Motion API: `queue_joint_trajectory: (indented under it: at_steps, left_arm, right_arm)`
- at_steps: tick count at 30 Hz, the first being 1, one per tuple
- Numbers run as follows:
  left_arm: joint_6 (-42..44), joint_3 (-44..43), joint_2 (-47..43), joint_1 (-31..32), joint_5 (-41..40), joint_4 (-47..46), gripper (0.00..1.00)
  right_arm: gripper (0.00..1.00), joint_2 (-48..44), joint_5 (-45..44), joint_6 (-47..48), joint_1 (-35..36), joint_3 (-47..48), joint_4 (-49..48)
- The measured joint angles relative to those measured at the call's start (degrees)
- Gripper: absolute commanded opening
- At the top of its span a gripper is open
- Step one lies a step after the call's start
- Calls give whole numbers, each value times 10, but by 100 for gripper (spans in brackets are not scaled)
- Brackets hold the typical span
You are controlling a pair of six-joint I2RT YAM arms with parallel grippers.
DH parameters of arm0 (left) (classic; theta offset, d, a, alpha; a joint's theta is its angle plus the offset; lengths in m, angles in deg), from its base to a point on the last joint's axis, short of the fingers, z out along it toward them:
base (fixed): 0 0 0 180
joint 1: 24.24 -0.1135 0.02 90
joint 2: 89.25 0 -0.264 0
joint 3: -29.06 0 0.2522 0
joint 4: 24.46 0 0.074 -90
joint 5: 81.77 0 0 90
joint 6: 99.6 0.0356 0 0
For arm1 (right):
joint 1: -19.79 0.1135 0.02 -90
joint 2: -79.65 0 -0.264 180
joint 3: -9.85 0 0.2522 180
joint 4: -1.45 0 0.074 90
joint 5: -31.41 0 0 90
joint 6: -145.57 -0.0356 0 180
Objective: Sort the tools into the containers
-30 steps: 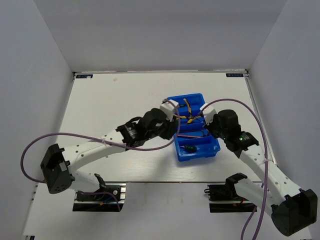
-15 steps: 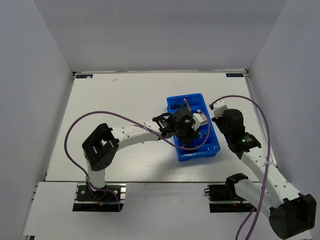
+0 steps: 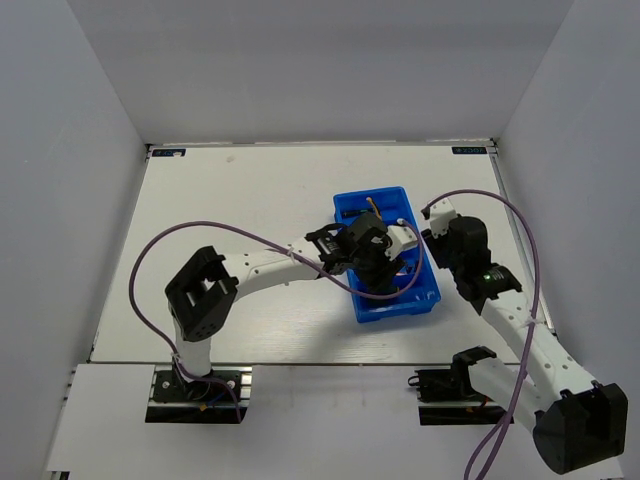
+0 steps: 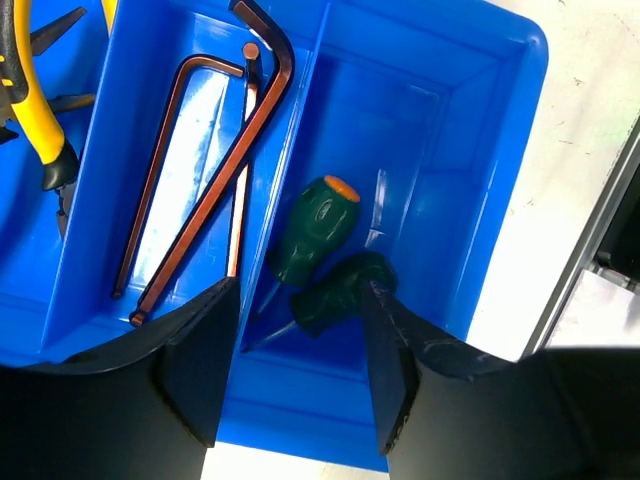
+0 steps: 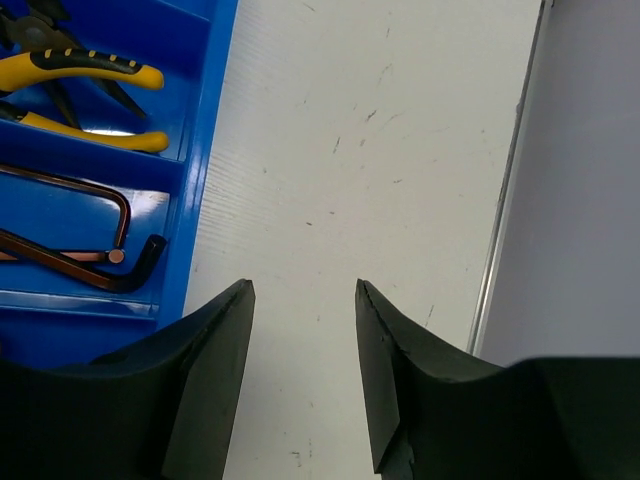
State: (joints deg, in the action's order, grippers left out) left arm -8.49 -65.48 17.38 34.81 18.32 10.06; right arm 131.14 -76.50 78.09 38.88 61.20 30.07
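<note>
Left jaws apart, empty, over the blue tray [image 4: 485,120]; right jaws apart beside it. Dipping lower risks jabbing the green-handled tool [image 4: 318,225] beneath.

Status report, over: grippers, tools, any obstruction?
Left gripper open, above green-handled tools in blue tray. Right gripper open, empty, over table beside tray. Hex keys, pliers in own compartments.
</note>
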Motion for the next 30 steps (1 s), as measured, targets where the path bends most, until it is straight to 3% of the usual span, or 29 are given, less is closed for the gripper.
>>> queue_joint_trajectory:
  at_steps: [1,3,4,5,8,12,15,19,25,30]
  left_arm:
    - [0,0,-1,0,0,0,61]
    - [-2,0,-5,0,-1,0,41]
    - [-4,1,-10,0,-4,0,28]
    - [-9,2,-17,0,-11,-1,1]
    - [-30,24,-66,-2,-62,-4,0]
    - [-70,84,-191,-12,-184,3,80]
    - [-98,114,-286,-35,-276,25,85]
    - [-116,165,-364,-69,-351,46,85]
    - [-124,289,-414,-88,-381,76,85]
    - [-128,321,-439,-98,-383,92,85]
  right_arm:
    - [51,1,3,-2,-3,0,3]
    - [46,3,11,-10,-9,1,8]
    - [44,5,17,-14,-12,2,12]
    - [42,8,24,-19,-15,4,17]
    - [36,28,53,-32,-22,17,29]
    - [41,92,122,-49,-30,71,59]
    - [47,158,160,-64,-30,130,75]
    - [50,241,185,-82,-32,192,81]
    - [49,337,200,-104,-40,264,94]
    - [48,392,208,-119,-50,318,95]
